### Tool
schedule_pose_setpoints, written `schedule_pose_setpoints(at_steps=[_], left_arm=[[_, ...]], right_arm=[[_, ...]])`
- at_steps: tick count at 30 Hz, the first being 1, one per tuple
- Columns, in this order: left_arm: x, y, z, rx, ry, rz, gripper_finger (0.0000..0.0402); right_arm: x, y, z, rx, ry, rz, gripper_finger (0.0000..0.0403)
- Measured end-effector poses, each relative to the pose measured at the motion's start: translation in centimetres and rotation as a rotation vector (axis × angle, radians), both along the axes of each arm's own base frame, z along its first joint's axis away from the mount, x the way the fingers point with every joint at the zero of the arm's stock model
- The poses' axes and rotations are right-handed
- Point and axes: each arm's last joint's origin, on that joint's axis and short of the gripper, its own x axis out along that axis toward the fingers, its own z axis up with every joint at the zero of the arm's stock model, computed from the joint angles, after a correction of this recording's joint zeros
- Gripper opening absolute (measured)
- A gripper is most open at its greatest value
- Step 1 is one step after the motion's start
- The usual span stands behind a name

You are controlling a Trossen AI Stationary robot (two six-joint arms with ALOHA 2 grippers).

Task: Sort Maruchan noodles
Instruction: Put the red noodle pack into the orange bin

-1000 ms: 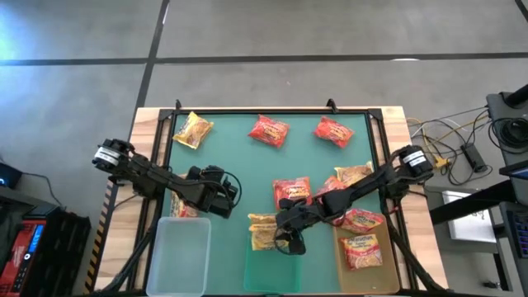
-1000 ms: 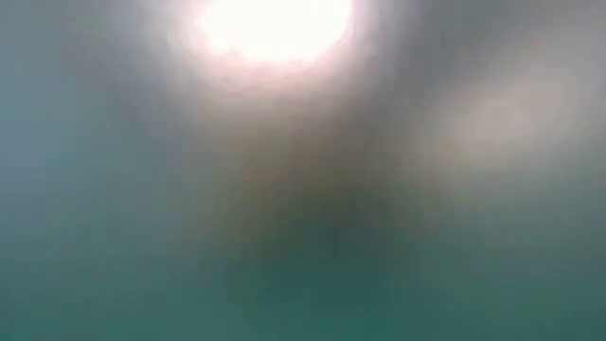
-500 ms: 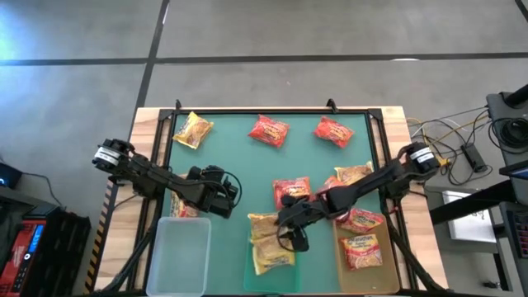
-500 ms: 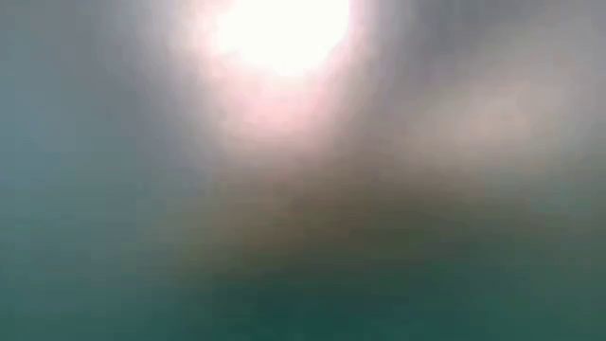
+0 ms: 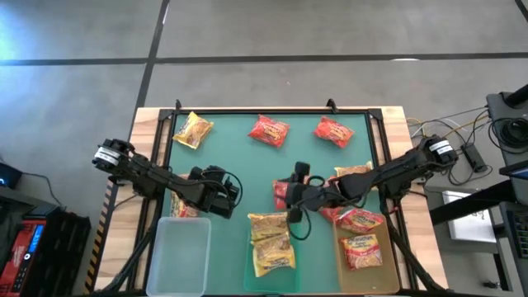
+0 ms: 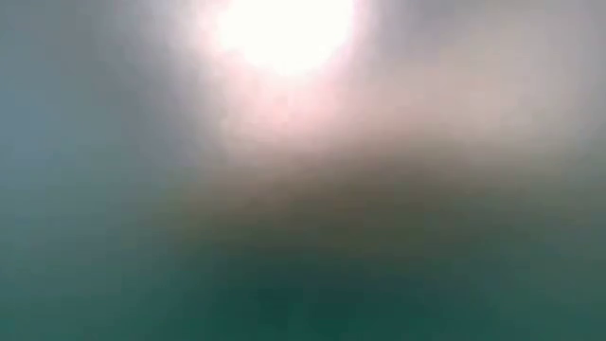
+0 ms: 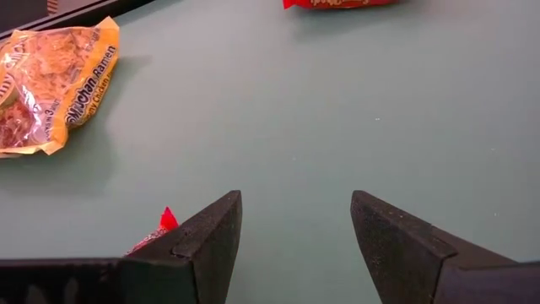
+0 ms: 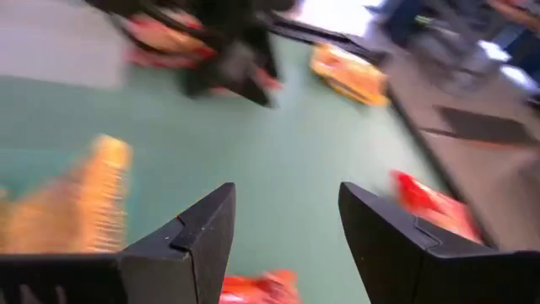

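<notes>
Maruchan noodles lie scattered on the green mat: a yellow packet (image 5: 194, 129) and two red ones (image 5: 269, 130) (image 5: 333, 130) near the far edge. Two yellow packets (image 5: 271, 239) lie in the middle tray (image 5: 250, 276). Red-orange packets with pale labels (image 5: 361, 243) lie in the right tray (image 5: 388, 276). My right gripper (image 5: 290, 196) (image 8: 287, 219) hovers open above a red packet (image 5: 283, 190) at mid-table and holds nothing. At the mat's left, my left gripper (image 5: 221, 196) (image 7: 295, 224) is open just over the mat, beside a red packet (image 5: 186, 206). The low view is a blur.
A clear tray (image 5: 177, 252) stands at the near left, by my left gripper. A yellow packet (image 5: 353, 173) and more red ones lie under my right arm. Open green mat (image 5: 239, 161) lies between the two grippers and the far row of packets.
My right gripper has risen from the middle tray, gone toward the far edge and turned to point at the table's left. A yellow packet that lay under its fingers now rests uncovered in the middle tray, nearer the near edge.
</notes>
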Motion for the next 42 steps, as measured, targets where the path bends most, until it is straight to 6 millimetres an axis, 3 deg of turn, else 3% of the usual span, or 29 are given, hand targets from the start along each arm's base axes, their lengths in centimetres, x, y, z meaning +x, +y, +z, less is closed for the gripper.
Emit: schedule_pose_setpoints(at_steps=[5, 12, 21, 27, 31, 42], left_arm=[[0.3, -0.1, 0.1, 0.012, -0.040, 0.001, 0.0208], [0.5, 0.0, 0.1, 0.028, -0.025, -0.029, 0.0208], [0.2, 1.4, 2.5, -0.061, 0.212, -0.051, 0.0208], [-0.6, 1.4, 5.1, -0.133, 0.425, -0.050, 0.0208], [-1.9, 1.5, 6.4, -0.200, 0.555, 0.007, 0.0208], [-4.5, 0.0, 5.4, -0.563, 0.756, 0.068, 0.0208]], right_arm=[[-0.5, -2.0, -1.7, -0.032, 0.094, -0.141, 0.0201], [-1.7, -6.3, -4.2, -0.043, 0.196, -0.276, 0.0201], [-3.6, -11.6, -5.4, 0.089, 0.148, -0.515, 0.0201], [-4.4, -12.2, -7.6, 0.135, 0.179, -0.536, 0.0201], [-4.5, -12.1, -8.0, 0.149, 0.167, -0.495, 0.0201], [-4.2, -11.9, -7.9, 0.194, 0.150, -0.441, 0.0201]])
